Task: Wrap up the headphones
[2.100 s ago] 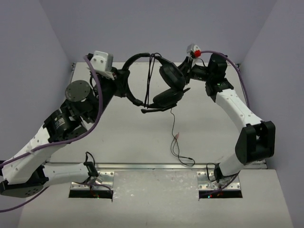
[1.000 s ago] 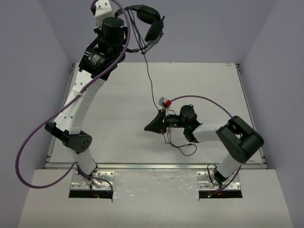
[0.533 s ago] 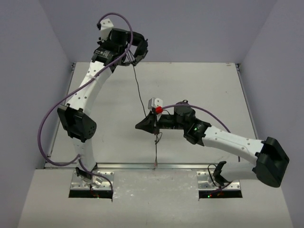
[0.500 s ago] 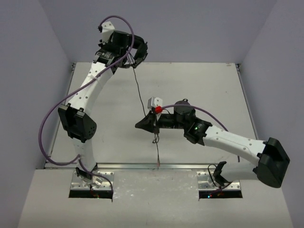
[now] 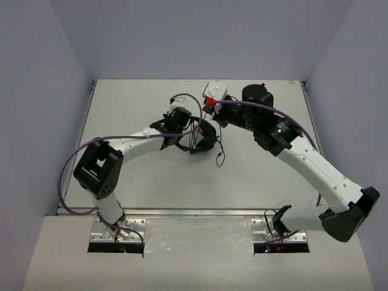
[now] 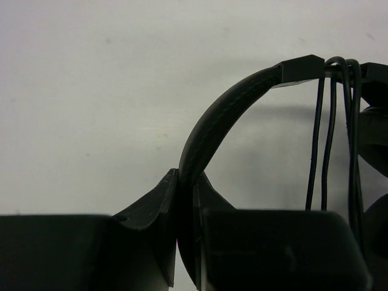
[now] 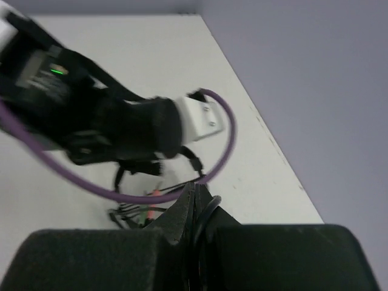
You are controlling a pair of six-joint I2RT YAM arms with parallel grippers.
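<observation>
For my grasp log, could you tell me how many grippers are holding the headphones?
2. The left gripper clamps the headband; the right gripper, beside it mid-table, appears to pinch the thin cable.

The headphones [image 6: 224, 115] have a matt, ribbed band; the table [image 6: 91, 91] looks smooth, matt.

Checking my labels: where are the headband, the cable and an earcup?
headband [image 6: 219, 112], left wrist view, mid-arc of the band.
cable [image 6: 314, 151], left wrist view, leftmost strand below the headband.
earcup [image 5: 207, 134], top view, outer shell.
</observation>
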